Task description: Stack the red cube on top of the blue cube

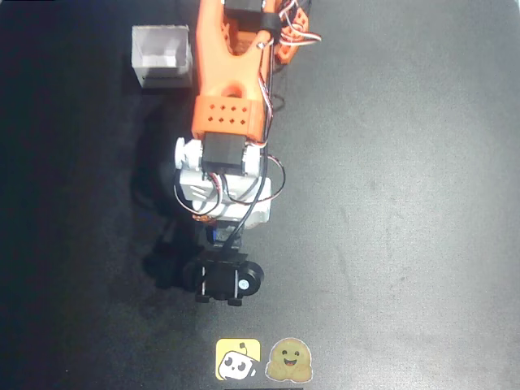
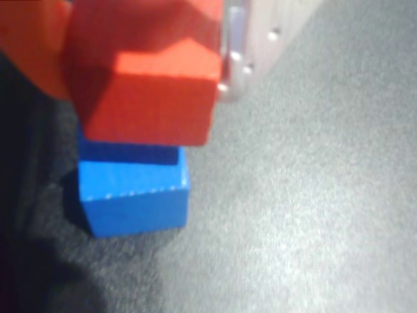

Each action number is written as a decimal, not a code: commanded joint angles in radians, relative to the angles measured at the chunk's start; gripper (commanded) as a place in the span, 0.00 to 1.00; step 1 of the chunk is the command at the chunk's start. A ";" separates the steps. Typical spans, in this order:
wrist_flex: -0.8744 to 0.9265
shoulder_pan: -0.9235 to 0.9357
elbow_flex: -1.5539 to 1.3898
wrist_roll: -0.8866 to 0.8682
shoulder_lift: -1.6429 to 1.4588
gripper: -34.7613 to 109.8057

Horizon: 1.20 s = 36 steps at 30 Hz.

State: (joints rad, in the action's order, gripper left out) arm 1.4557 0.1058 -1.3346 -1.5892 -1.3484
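Observation:
In the wrist view the red cube point(image 2: 150, 98) sits between the jaws of my gripper point(image 2: 140, 59), an orange finger point(image 2: 32, 45) on its left and a pale finger point(image 2: 234, 65) on its right. Directly under it the blue cube point(image 2: 133, 199) rests on the dark table. The red cube overlaps the blue cube's top and is shifted slightly right. Whether the two touch I cannot tell. In the overhead view the orange arm point(image 1: 231, 89) reaches down the middle, and its white wrist and black camera point(image 1: 226, 280) cover both cubes.
A white open box point(image 1: 162, 55) stands at the back left beside the arm. Two stickers, a yellow one point(image 1: 237, 359) and a tan one point(image 1: 290, 360), lie flat at the front edge. The dark mat point(image 1: 406, 203) stretches wide on the right.

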 commanded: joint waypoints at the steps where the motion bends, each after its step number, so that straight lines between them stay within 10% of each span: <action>1: -0.020 0.002 -0.009 -0.006 -0.008 0.24; 36: -0.144 0.029 -0.140 0.005 -0.015 0.37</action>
State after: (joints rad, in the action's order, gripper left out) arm 1.3162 0.1365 -1.4849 -1.5923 -1.3499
